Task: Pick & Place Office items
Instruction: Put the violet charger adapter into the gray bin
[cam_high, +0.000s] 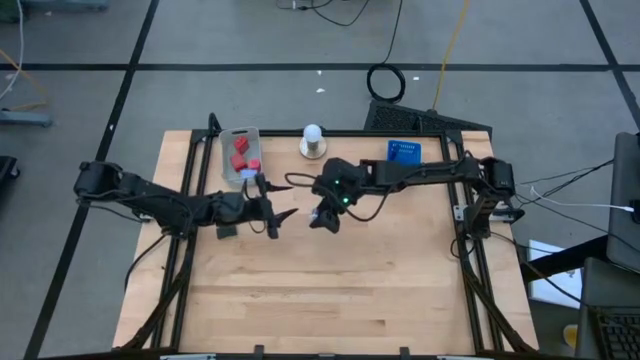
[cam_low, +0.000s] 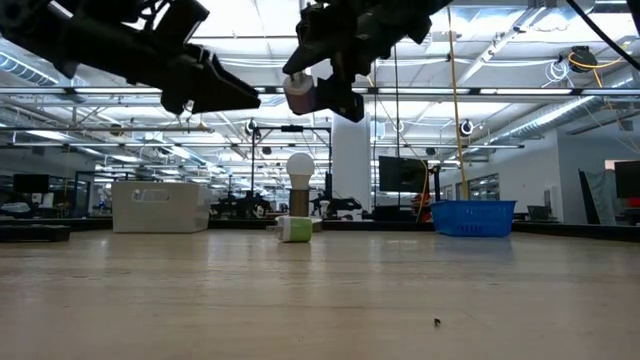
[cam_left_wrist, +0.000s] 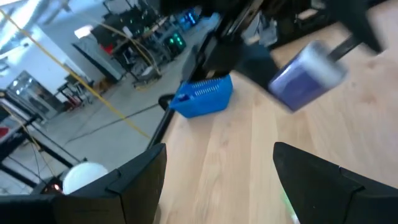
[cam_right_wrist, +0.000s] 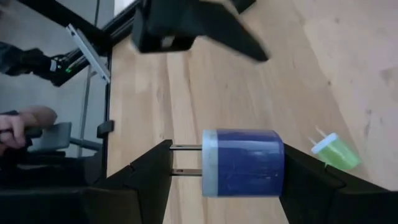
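Observation:
My right gripper (cam_high: 325, 216) hangs above the table's middle, shut on a small blue-purple block (cam_right_wrist: 242, 163) with two metal prongs (cam_right_wrist: 186, 159). The low view shows this block (cam_low: 300, 94) high off the table. My left gripper (cam_high: 276, 215) is open and empty, just to the left of the right one, at about the same height (cam_low: 212, 92). A small green item (cam_low: 295, 229) lies on the wood below them (cam_right_wrist: 333, 151). Red blocks (cam_high: 240, 152) sit in the grey tray (cam_high: 226, 160) at the far left. My right gripper pinches the blue-purple block end to end. One finger (cam_right_wrist: 308, 177) is on its flat end (cam_right_wrist: 278, 163); the other (cam_right_wrist: 146, 177) stands at the prong tips (cam_right_wrist: 175, 159). The fingers point down at a slant. The block lies level, lifted clear of the table.
A white ball on a round base (cam_high: 313, 141) stands at the far edge, between the grey tray and a blue tray (cam_high: 404, 152). Bare wood fills the near half of the table (cam_high: 330, 300). A person's hand (cam_right_wrist: 25, 121) shows beyond the table.

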